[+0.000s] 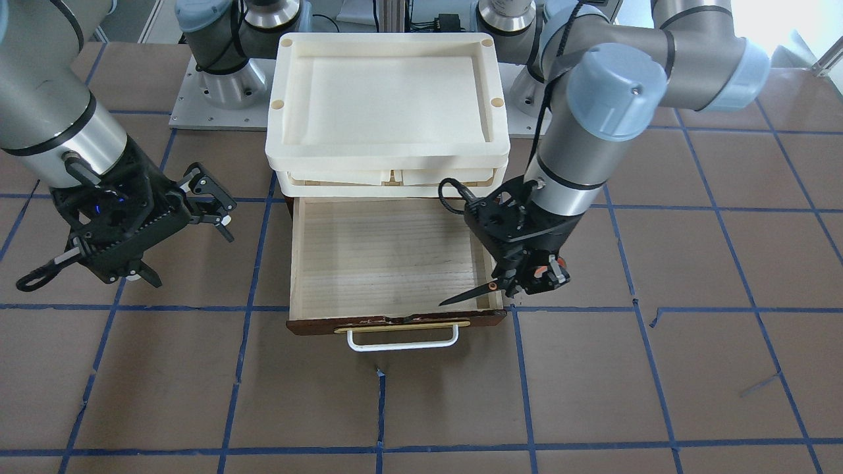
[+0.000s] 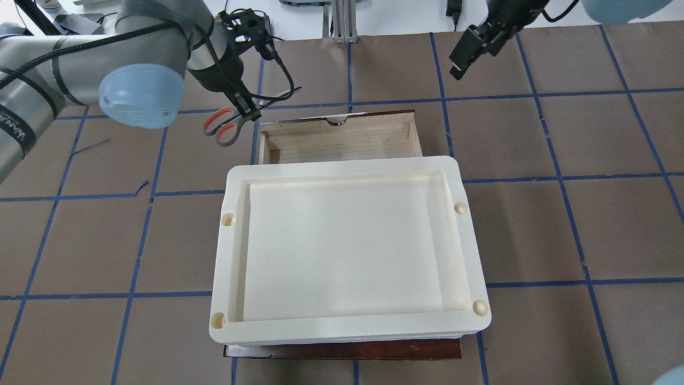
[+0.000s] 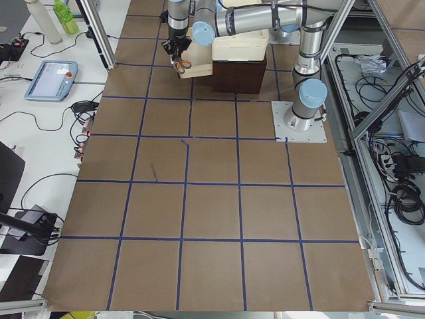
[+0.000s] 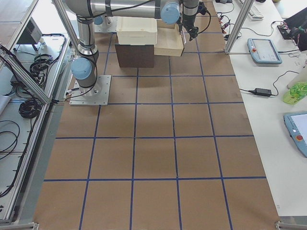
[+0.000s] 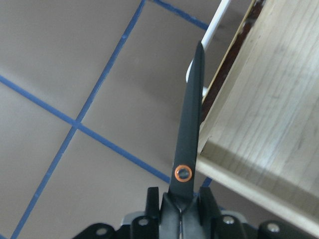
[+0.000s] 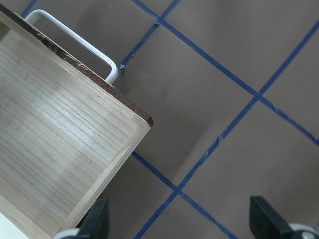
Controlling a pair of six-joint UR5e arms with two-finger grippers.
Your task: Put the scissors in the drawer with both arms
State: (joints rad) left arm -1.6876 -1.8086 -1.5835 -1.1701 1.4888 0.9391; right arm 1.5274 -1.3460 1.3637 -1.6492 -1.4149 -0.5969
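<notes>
The scissors (image 1: pixel 490 288) are held by my left gripper (image 1: pixel 527 280), which is shut on them near the pivot. The red-orange handles (image 2: pixel 224 125) stick out behind the gripper. The dark blades (image 5: pixel 189 134) point along the front wall of the drawer (image 1: pixel 388 257) toward its middle, above the wall's edge. The drawer is pulled open and its pale wood inside is bare; the white bar handle (image 1: pixel 402 339) is at the front. My right gripper (image 1: pixel 211 204) is open and empty, off the drawer's other side; its fingers (image 6: pixel 97 221) frame that drawer corner (image 6: pixel 134 122).
Stacked cream plastic trays (image 2: pixel 347 251) sit on the dark brown cabinet (image 3: pixel 239 76) above the drawer. Brown table with blue tape grid (image 1: pixel 514 395) lies around it. Both arm bases (image 1: pixel 224 85) stand behind the trays.
</notes>
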